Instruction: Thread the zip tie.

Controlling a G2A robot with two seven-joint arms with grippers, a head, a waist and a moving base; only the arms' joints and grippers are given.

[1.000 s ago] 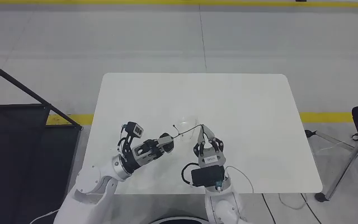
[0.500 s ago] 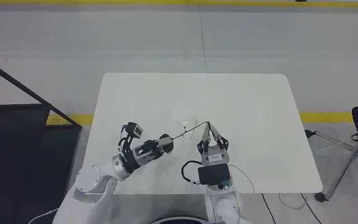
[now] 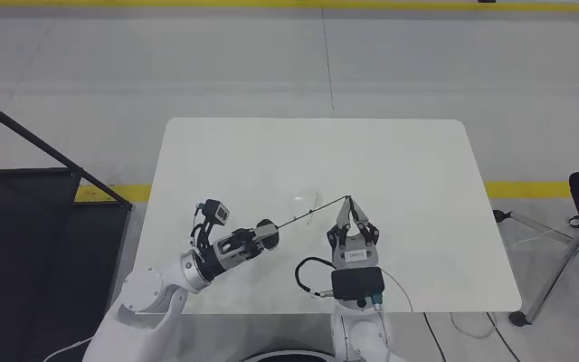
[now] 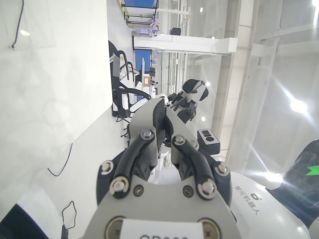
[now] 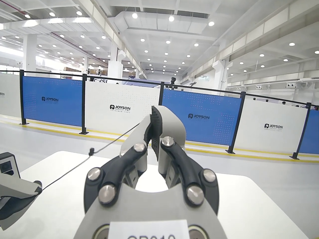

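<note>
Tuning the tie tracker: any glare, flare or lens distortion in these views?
Left wrist view: ceiling-light flare streaks, white table glaring. Right wrist view: even light, zip tie dark against the pale floor, barrier rail slightly bowed. Top view: even light, zip tie a thin dark line over the table.

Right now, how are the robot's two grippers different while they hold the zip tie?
The left gripper points sideways, towards the right gripper. The right gripper points straight ahead, towards the far edge of the table. The left gripper pinches one end of the zip tie, and the right gripper pinches the other end. Both are the same in one way: their fingers are shut on the zip tie, which runs straight between them.
</note>
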